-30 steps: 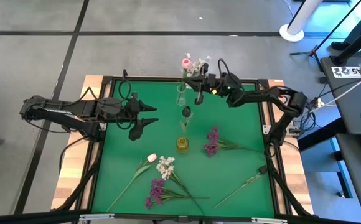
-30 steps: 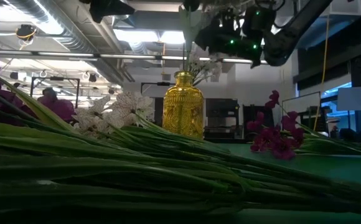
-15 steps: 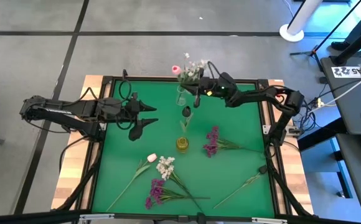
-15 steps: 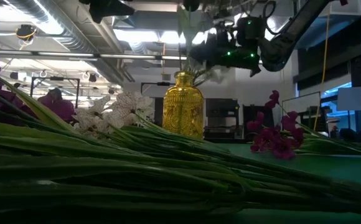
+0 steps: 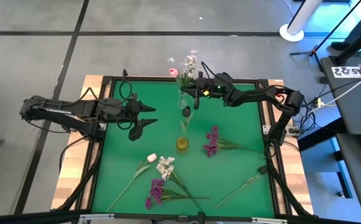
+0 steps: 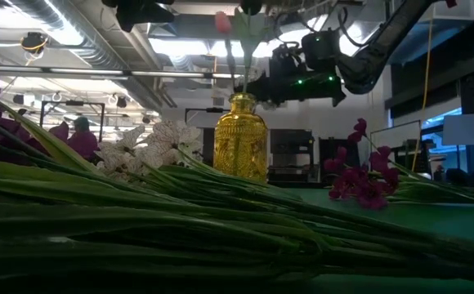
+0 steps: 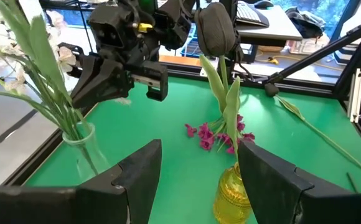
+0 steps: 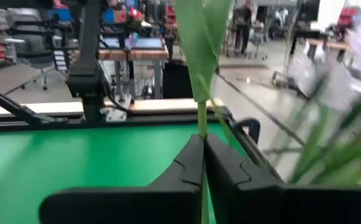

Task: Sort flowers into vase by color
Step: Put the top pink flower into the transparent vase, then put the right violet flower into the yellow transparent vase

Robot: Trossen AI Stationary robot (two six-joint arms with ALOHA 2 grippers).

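**One stem in the grip, several left on the mat**

One green stem is pinched between the closed fingers of the right gripper point(image 5: 196, 87), which is held above the clear glass vase point(image 5: 182, 98) at the far edge of the green table point(image 5: 243, 124). In the right wrist view the stem point(image 8: 200, 118) is seen running straight up from between the two dark fingers — clamped tight, with broad leaves above. A pink bud point(image 5: 173, 72) and pale blossoms point(image 5: 190, 62) are seen just beyond the vase's mouth in the high view; which of these belongs to the gripped stem cannot be told.

The step in hand is judged to be the placing of this stem into the clear vase, where pale sprigs already stand. The next move calls for the stem's lower end, already in the narrow mouth, to be lowered the rest of the way, and only then released; a tilted stem could catch the rim or tip the glass.

The left gripper point(image 5: 144, 116) is parked over the left part of the table with its fingers spread and nothing between them. A dark tulip point(image 5: 186, 112) is already set in the yellow vase point(image 5: 182, 144) at the middle of the table.

Still unsorted on the table: a purple cluster point(image 5: 212, 140) beside the yellow vase, and nearer the front edge a pale tulip bud point(image 5: 151, 158), a white cluster point(image 5: 165, 165), another purple cluster point(image 5: 155, 190) and another dark tulip.
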